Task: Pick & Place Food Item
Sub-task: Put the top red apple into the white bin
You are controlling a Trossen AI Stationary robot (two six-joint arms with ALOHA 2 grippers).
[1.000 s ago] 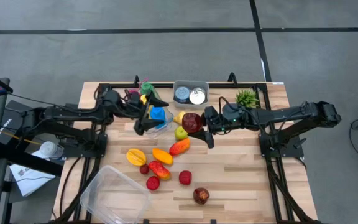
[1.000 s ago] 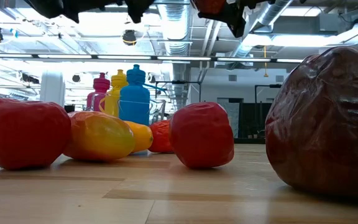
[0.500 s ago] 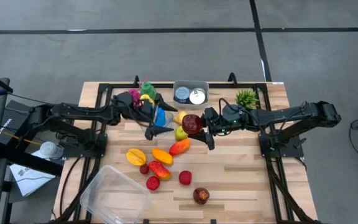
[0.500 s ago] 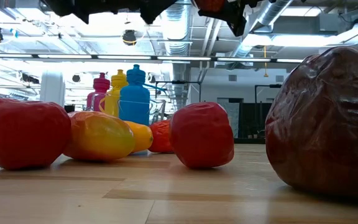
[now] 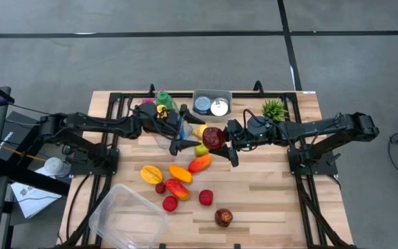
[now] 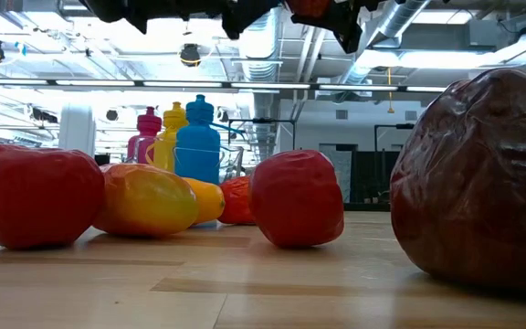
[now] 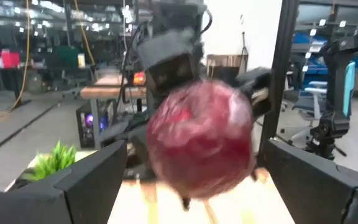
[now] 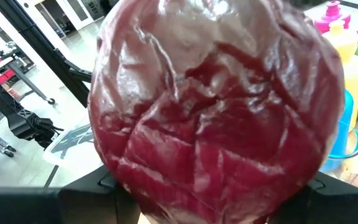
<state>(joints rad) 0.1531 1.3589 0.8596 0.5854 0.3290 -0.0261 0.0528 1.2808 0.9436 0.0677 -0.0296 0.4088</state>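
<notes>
1. Near front edge of the wooden counter: a clear plastic tub at the left corner, empty-looking, and a dark red fruit lying alone to its right.
2. Just behind those: small red fruits and an orange-red piece, with a yellow-orange fruit to the left; all resting on the wood, close together.
3. Farther in, mid-counter: an orange piece and a green fruit lying just below the two pincers.
4. Right pincer clenched around a big dark red cabbage, held up off the counter; cabbage filled the right wrist view between the dark fingers.
5. Left pincer spread wide, released, holding nothing, nearing the cabbage from the left and facing it; cabbage seen blurred ahead of its fingers in the left wrist view.
6. Behind the left pincer: a cluster of coloured bottles, blue one foremost in the low view.
7. At the far edge: a small bin with round lids inside, and a green plant to its right.
</notes>
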